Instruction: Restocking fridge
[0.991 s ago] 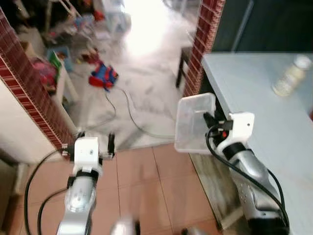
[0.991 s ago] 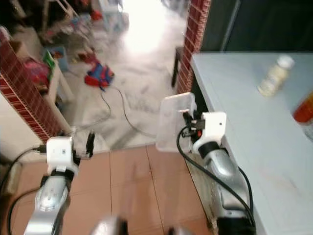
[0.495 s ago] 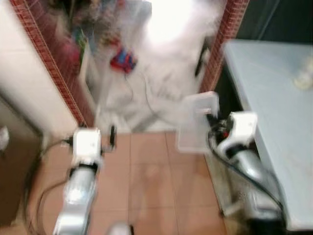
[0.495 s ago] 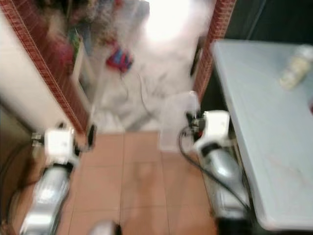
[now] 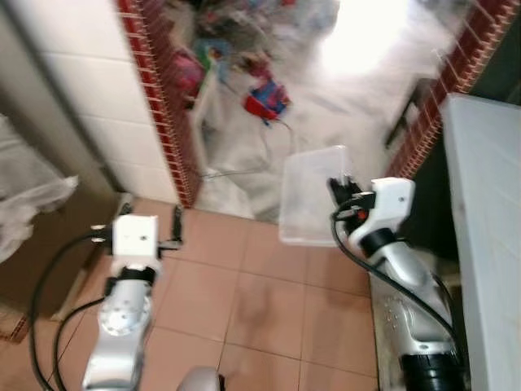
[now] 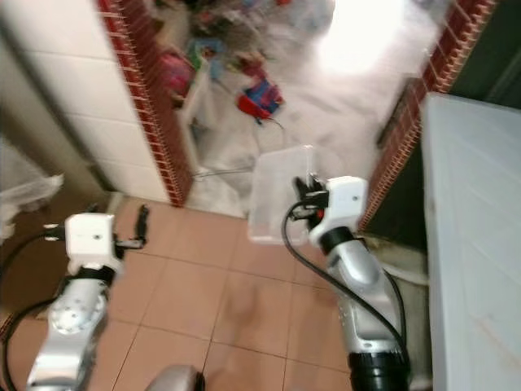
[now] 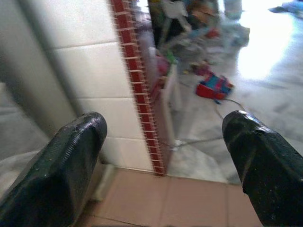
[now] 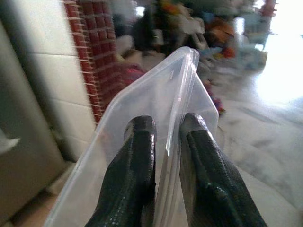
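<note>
while the head views are blurred, the right gripper (image 5: 340, 189) is visible right of centre in the frame, its fingers (image 8: 137, 179) pinching the rim of a clear plastic container (image 5: 313, 195). the container is held off the floor, tilted, with its open side facing the robot, centre of the frame, above the terracotta floor tiles (image 5: 269, 301). in the right wrist view one finger lies inside the container wall and the other outside, pressed against it.

the left gripper (image 5: 177, 221) is at lower left of the frame, above the tiles, holding nothing. its fingers (image 7: 71, 161) are spread wide apart in the left wrist view.

a pale bench (image 5: 488, 244) runs along the right edge of the frame. a white tiled wall with a red brick edge (image 5: 155, 106) occupies the upper left. scattered toys (image 5: 264, 98) lie on the marble floor at upper centre.
</note>
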`<state>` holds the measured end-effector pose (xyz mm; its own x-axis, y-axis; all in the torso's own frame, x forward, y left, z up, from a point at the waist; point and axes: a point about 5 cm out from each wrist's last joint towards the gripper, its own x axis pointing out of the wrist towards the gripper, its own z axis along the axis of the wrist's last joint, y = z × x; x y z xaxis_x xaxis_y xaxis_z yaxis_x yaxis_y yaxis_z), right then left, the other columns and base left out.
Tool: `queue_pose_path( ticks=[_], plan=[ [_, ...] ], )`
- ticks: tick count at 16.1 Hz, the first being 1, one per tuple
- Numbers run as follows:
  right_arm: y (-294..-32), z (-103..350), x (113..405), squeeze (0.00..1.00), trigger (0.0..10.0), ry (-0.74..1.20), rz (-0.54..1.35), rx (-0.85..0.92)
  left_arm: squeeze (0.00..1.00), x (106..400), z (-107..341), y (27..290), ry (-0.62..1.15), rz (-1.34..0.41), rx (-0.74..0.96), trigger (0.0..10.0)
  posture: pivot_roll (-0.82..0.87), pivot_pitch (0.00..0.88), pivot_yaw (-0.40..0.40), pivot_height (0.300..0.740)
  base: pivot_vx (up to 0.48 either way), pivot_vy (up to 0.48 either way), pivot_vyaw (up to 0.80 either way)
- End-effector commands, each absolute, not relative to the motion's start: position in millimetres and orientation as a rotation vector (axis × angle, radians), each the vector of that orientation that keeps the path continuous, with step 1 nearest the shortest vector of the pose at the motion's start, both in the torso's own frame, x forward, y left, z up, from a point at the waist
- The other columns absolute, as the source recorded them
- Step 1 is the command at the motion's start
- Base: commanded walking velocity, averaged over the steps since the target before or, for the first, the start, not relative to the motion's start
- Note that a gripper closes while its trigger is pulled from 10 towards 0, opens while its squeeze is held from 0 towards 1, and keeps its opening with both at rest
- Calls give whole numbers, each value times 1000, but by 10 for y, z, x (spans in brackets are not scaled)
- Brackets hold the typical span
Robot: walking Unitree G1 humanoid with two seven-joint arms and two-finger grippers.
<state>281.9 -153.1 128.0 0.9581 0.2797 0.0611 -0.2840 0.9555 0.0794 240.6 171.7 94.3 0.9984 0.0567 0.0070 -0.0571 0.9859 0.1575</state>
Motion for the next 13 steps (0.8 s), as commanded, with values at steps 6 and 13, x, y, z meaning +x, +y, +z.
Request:
queue_pose_path(
  ticks=[6,13],
  plan=[
    [-1633,1219,2762,0,10000,-42,218,117,0,2436,909,1637,22,5,122,10000,48,9,2,740,0,444,0],
    [-1672,1229,2813,0,10000,-59,175,128,0,2538,964,1606,10,-57,123,10000,68,17,23,740,0,463,0]
  ],
)
